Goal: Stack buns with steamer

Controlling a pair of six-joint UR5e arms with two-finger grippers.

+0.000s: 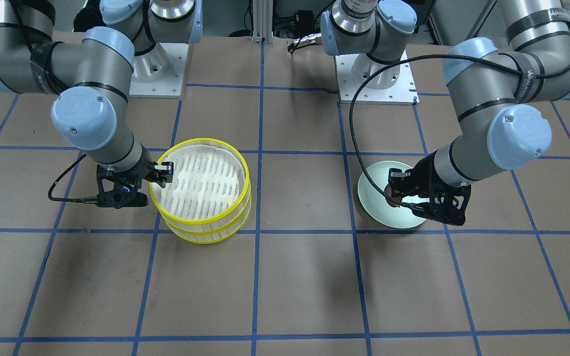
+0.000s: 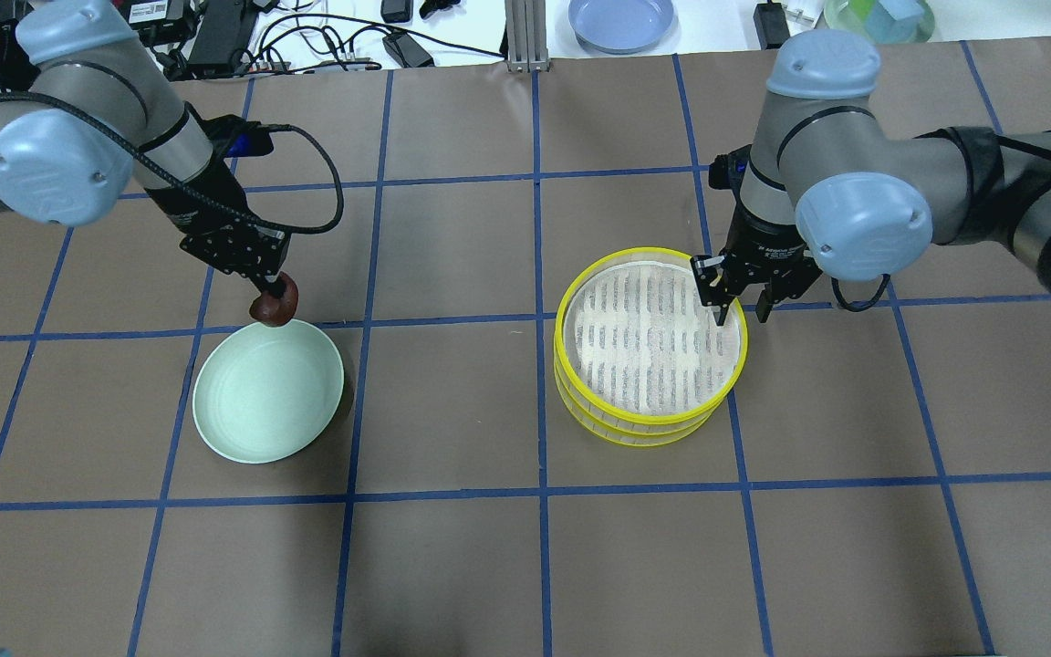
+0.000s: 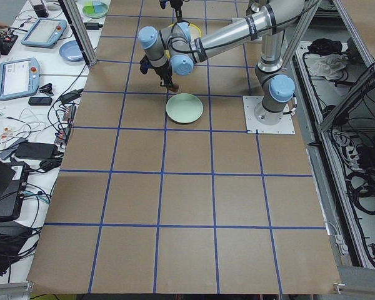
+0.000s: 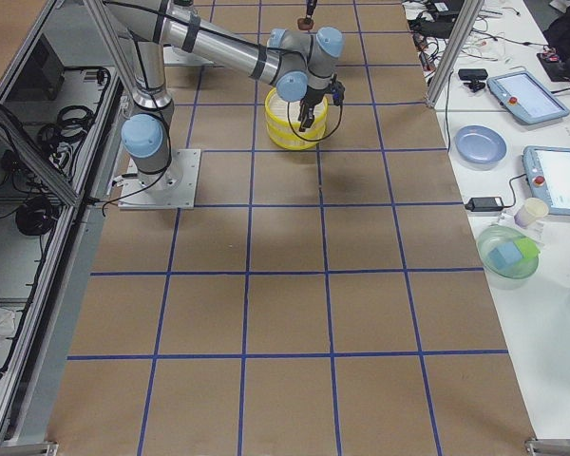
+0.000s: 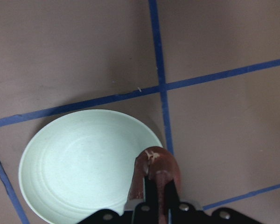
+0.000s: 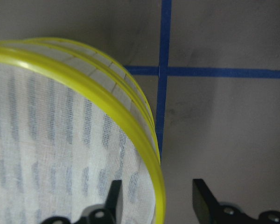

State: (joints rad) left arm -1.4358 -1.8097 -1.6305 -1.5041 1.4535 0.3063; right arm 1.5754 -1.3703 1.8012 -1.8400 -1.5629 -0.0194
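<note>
My left gripper [image 2: 275, 294] is shut on the dark reddish-brown bun [image 2: 274, 310] and holds it over the far rim of the pale green plate [image 2: 243, 411]. The left wrist view shows the bun [image 5: 159, 161] between the fingers, above the plate's edge [image 5: 60, 154]. The plate holds nothing. The yellow-rimmed steamer [image 2: 649, 347], a stack of tiers with a white mesh top, stands at centre right. My right gripper [image 2: 741, 313] is open, its jaws astride the top rim [image 6: 107, 100]. The cream-yellow bun is out of view.
A blue plate [image 2: 621, 20], a green bowl [image 2: 877, 16] and cables lie beyond the table's far edge. Both arm bases [image 1: 376, 74] stand at the robot's side. Blue tape lines grid the brown table.
</note>
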